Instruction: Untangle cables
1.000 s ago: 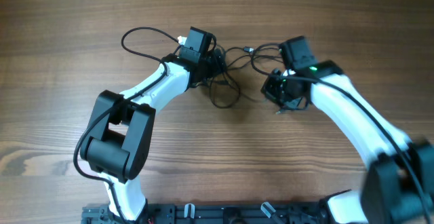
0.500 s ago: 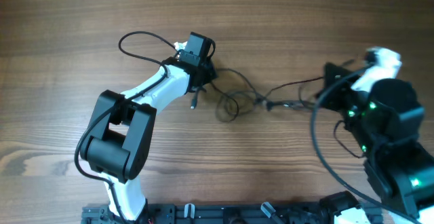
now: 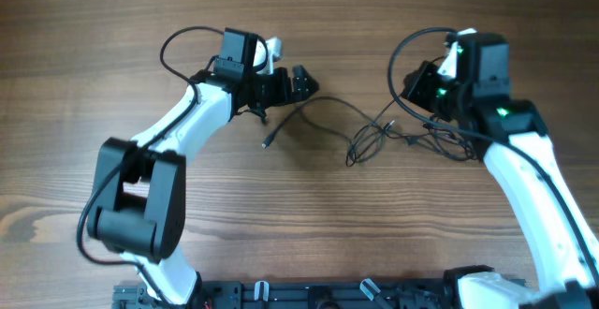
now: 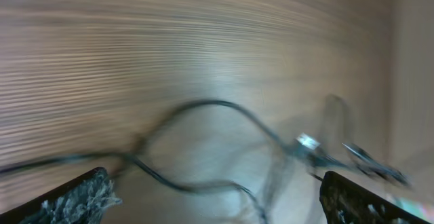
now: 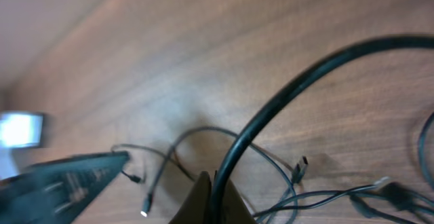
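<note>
Thin dark cables (image 3: 360,136) are strung loosely across the middle of the table (image 3: 299,9). The left end effector (image 4: 213,180) is held open; the right end effector (image 3: 421,89) is closed.

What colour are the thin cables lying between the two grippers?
The cables are black, with small lighter plug ends; the overhead view shows them best.

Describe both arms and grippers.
White curved links and bulky black joints form the left arm and right arm. The left gripper and right gripper are black. A thick black cable loops off each wrist; green lights glow on the right arm.
</note>
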`<action>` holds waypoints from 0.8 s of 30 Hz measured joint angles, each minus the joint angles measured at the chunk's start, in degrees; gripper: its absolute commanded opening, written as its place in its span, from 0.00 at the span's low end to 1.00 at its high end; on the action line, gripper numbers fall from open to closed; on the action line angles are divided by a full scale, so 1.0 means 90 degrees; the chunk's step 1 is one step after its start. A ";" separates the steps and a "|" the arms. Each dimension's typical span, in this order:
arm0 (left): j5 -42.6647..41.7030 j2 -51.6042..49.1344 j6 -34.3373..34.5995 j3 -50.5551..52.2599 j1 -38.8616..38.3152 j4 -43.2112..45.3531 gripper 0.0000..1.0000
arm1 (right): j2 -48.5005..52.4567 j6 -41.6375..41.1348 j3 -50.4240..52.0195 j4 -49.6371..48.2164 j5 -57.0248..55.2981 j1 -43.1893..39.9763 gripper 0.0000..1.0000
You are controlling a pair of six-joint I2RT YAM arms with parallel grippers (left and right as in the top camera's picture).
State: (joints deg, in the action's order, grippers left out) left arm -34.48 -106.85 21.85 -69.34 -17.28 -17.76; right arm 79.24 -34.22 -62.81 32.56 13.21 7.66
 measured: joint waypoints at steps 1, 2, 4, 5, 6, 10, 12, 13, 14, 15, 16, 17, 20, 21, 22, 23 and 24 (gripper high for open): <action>-0.0107 0.0078 -0.0049 -0.0007 -0.0078 0.0005 1.00 | 0.0124 0.0007 0.0000 0.0007 0.0053 0.0000 0.04; -0.0245 0.0148 -0.0119 -0.0027 -0.0250 0.0007 1.00 | 0.0219 0.0051 0.0000 0.0019 0.0109 0.0000 0.04; -0.0355 0.0160 -0.0194 -0.0041 -0.0648 -0.0005 1.00 | 0.0219 0.0177 0.0000 0.0044 0.0170 -0.0019 0.04; -0.0335 0.0158 -0.0211 -0.0041 -0.0865 -0.0007 1.00 | 0.0206 0.0248 0.0000 0.0124 0.0192 -0.0063 0.04; -0.0274 0.0158 -0.0233 -0.0041 -0.1047 -0.0002 1.00 | 0.0180 0.0304 0.0000 0.0301 0.0197 -0.0146 0.04; 0.0044 0.0158 -0.0255 -0.0041 -0.1481 -0.0010 1.00 | -0.0041 0.0826 0.0000 0.1282 0.0197 -0.0835 0.04; 0.0114 0.0158 -0.0352 -0.0041 -0.1581 -0.0005 1.00 | -0.0124 0.1175 0.0000 0.1537 0.0248 -0.1105 0.04; 0.0226 0.0158 -0.0432 -0.0041 -0.1673 -0.0005 1.00 | -0.0146 0.1416 0.0000 0.1605 0.0342 -0.1149 0.04; 0.0262 0.0158 -0.0476 -0.0041 -0.1746 -0.0005 1.00 | -0.0153 0.1528 0.0000 0.1622 0.0398 -0.1149 0.04; 0.0299 0.0146 -0.0515 -0.0041 -0.1802 -0.0002 1.00 | -0.0153 0.1617 0.0000 0.1627 0.0447 -0.1149 0.04; 0.0323 0.0119 -0.0537 -0.0041 -0.1853 -0.0002 1.00 | -0.0153 0.1678 0.0000 0.1627 0.0493 -0.1149 0.04; 0.0338 0.0075 -0.0544 -0.0041 -0.1904 0.0000 1.00 | -0.0153 0.1727 0.0000 0.1627 0.0522 -0.1149 0.04; 0.0376 -0.0209 -0.0585 -0.0041 -0.2137 -0.0015 0.76 | -0.0153 0.1838 0.0000 0.1647 0.0559 -0.1149 0.04; 0.0384 -0.0257 -0.0602 -0.0041 -0.2283 -0.0019 0.69 | -0.0153 0.1841 0.0000 0.1647 0.0576 -0.1149 0.04; 0.0512 -0.0260 -0.0612 -0.0041 -0.2378 -0.0024 0.56 | -0.0153 0.1841 0.0000 0.1644 0.0624 -0.1149 0.04; 0.0741 -0.0265 -0.0619 -0.0041 -0.2523 -0.0027 0.38 | -0.0153 0.1843 0.0000 0.1649 0.0663 -0.1149 0.04; 0.0945 -0.0277 -0.0571 -0.0041 -0.2633 -0.0032 0.28 | -0.0153 0.1889 0.0000 0.1651 0.0697 -0.1149 0.04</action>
State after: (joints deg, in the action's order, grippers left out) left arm -25.98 -109.34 16.71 -69.71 -40.97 -18.04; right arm 77.87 -17.21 -62.81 47.42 19.49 -2.68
